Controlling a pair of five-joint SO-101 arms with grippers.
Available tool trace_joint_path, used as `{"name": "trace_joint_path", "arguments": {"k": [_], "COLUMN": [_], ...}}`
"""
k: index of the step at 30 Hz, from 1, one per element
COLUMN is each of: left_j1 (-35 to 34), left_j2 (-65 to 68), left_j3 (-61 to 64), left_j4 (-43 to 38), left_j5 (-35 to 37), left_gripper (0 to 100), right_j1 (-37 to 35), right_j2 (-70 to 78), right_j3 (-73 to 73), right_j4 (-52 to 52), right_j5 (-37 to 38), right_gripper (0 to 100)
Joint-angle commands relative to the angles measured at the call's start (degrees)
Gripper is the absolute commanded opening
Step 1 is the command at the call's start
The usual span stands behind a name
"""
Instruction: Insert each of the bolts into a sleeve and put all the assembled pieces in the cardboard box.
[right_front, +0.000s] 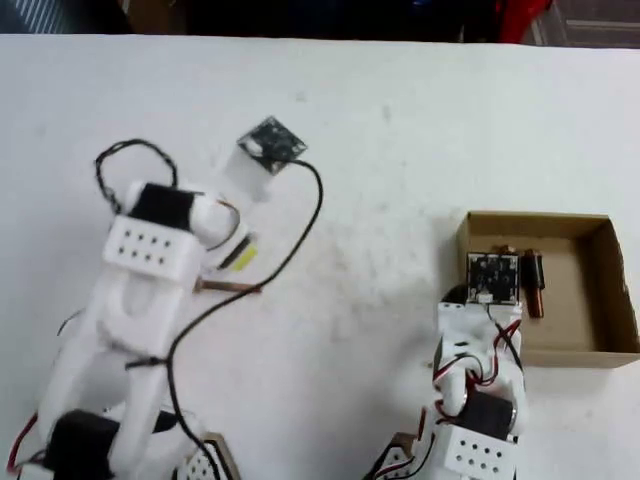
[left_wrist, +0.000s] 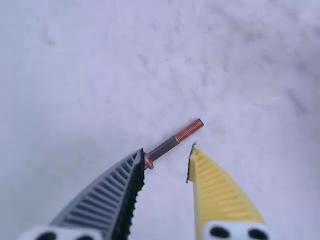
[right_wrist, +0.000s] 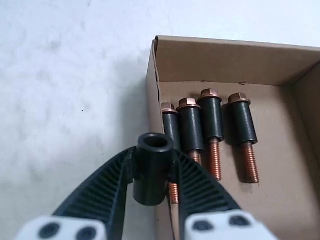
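Observation:
A copper bolt (left_wrist: 175, 140) lies flat on the white table (right_front: 400, 150), also seen in the high view as the bolt (right_front: 228, 287) beside the left arm. My left gripper (left_wrist: 166, 151) is open just above it, its grey finger (left_wrist: 120, 190) by the bolt's head and its yellow finger (left_wrist: 215, 190) on the other side. My right gripper (right_wrist: 153, 155) is shut on a black sleeve (right_wrist: 151, 170), hollow end up, at the left wall of the cardboard box (right_wrist: 225, 60). Several assembled pieces (right_wrist: 215, 120) lie side by side inside the box (right_front: 575, 345).
A black cable (right_front: 300, 230) runs from the left arm's camera board (right_front: 272, 143) across the table near the bolt. The right arm (right_front: 480, 400) stands at the front edge beside the box. Bare table lies between the arms and behind them.

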Motion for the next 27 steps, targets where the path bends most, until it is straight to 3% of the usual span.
{"name": "trace_joint_path", "arguments": {"k": [1,3,6,13,17,23,27], "left_j1": [-0.31,-1.1,-1.98,-6.55,-5.14,-4.79,-4.88], "left_j2": [-7.43,-8.84,-10.15,-8.48,-5.58,-4.44,-4.44], "left_j3": [-1.41,1.23,5.89,14.95,19.34,21.89,21.98], "left_j4": [5.89,6.59,5.19,-8.97,-16.09,-21.19,-23.65], "left_j5": [1.67,2.81,12.57,55.3,58.2,76.84,79.03], "left_gripper": [17,17,17,17,17,17,17], "right_j1": [0.57,0.57,-0.4,-1.27,-1.19,-1.19,-1.19], "right_j2": [-0.66,-0.66,-0.66,-0.66,-0.66,-0.66,-0.66], "right_j3": [-0.26,-0.26,-0.26,-0.26,-0.26,-0.26,-0.26], "right_j4": [-2.33,-2.33,-2.15,-2.07,-1.98,-1.98,-1.98], "right_j5": [0.09,0.09,0.09,0.09,0.09,0.09,0.09], "right_gripper": [2.1,2.1,2.1,2.1,2.1,2.1,2.1]}}
